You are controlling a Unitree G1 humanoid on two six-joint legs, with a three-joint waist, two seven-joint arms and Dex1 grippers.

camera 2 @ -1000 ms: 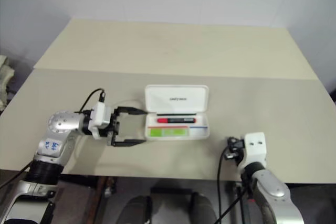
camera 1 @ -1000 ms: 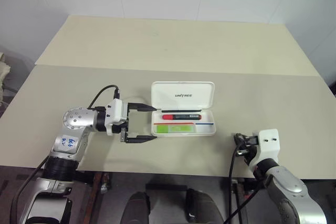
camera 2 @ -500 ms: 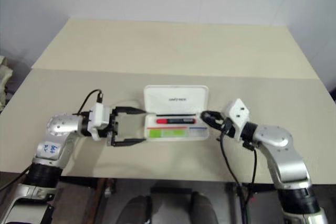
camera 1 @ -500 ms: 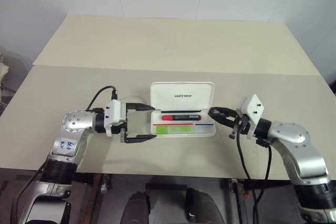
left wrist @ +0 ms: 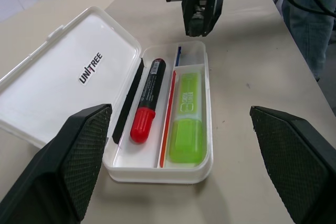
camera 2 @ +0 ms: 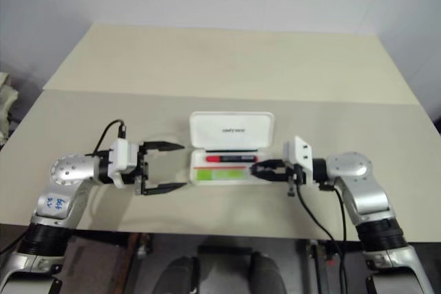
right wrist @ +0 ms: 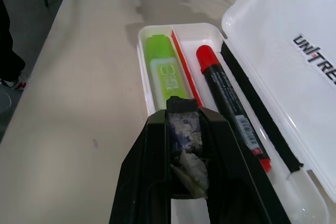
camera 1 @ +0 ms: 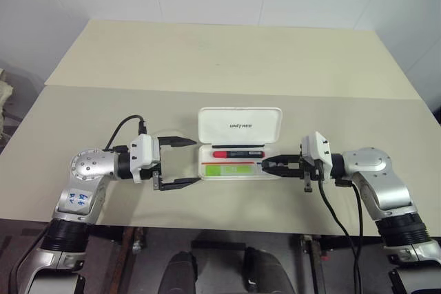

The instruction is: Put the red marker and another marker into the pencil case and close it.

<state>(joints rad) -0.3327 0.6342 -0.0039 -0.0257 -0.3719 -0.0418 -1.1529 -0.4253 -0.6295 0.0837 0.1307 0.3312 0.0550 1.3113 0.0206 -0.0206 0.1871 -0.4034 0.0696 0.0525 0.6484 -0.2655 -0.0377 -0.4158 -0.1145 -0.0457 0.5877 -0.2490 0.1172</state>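
Note:
The white pencil case [camera 1: 275, 171] lies open mid-table, its lid [camera 1: 240, 125] folded back behind it. In it lie the red marker [camera 1: 238, 153] at the back and a lime-green marker [camera 1: 231, 169] in the front compartment. My left gripper [camera 1: 195, 162] is open, level, just left of the case, empty. My right gripper [camera 1: 265, 166] is shut and points left, its tip over the case's right end, above the green marker's [right wrist: 163, 69] end. A dark grey crumpled lump [right wrist: 184, 148] shows between its fingers. The red marker [left wrist: 148, 100] lies cap toward my left gripper.
The beige table [camera 1: 227, 67] has a seam across it, with wide bare surface behind the case. Its front edge [camera 1: 227, 224] runs close under both arms. A person's leg in jeans [left wrist: 310, 19] stands beside the table.
My right arm swung up from the table's front right edge and leftward, turning level until its shut tip reached over the case's right end. The left gripper hardly moved.

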